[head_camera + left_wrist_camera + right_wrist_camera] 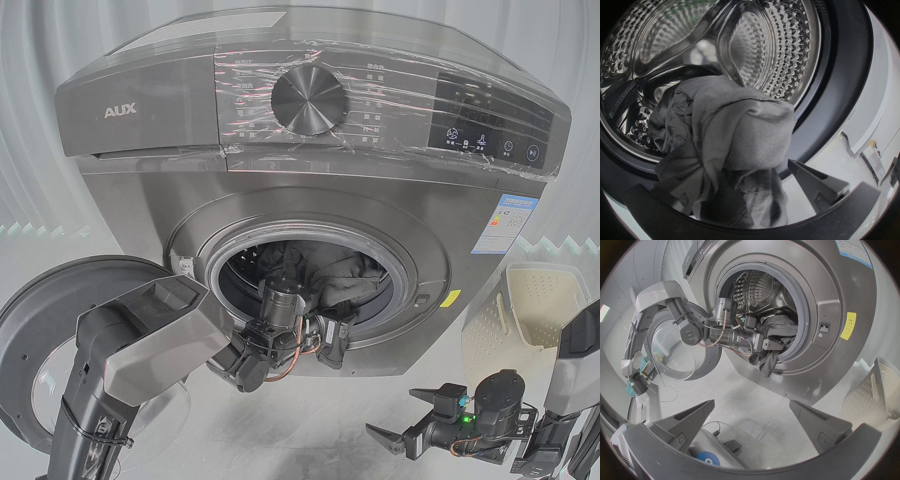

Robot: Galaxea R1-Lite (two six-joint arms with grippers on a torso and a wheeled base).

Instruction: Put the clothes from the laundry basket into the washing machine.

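Over the grey floor (pixel 300 425), your left gripper (pixel 336 337) gapes at the washing machine (pixel 312 181) mouth. The dark garment (pixel 337 272) is only half in, draped over the rim. Your right gripper (pixel 390 412) hangs open and empty beside the laundry basket (pixel 537 300).

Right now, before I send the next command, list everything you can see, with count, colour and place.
washing machine: one, grey, straight ahead
door: one, dark grey with a glass centre, swung open on the machine's left
drum: one, shiny perforated metal, inside the opening
garment: one bundle, dark grey, in the drum mouth, part hanging over the lower rim
dial: one, silver, centre of the top panel
sticker: one, yellow, right of the opening
label: one, blue and white, upper right of the front
laundry basket: one, cream, on the floor right of the machine
left end effector: black, at the drum mouth against the garment, open
right end effector: black, low, before the basket, open
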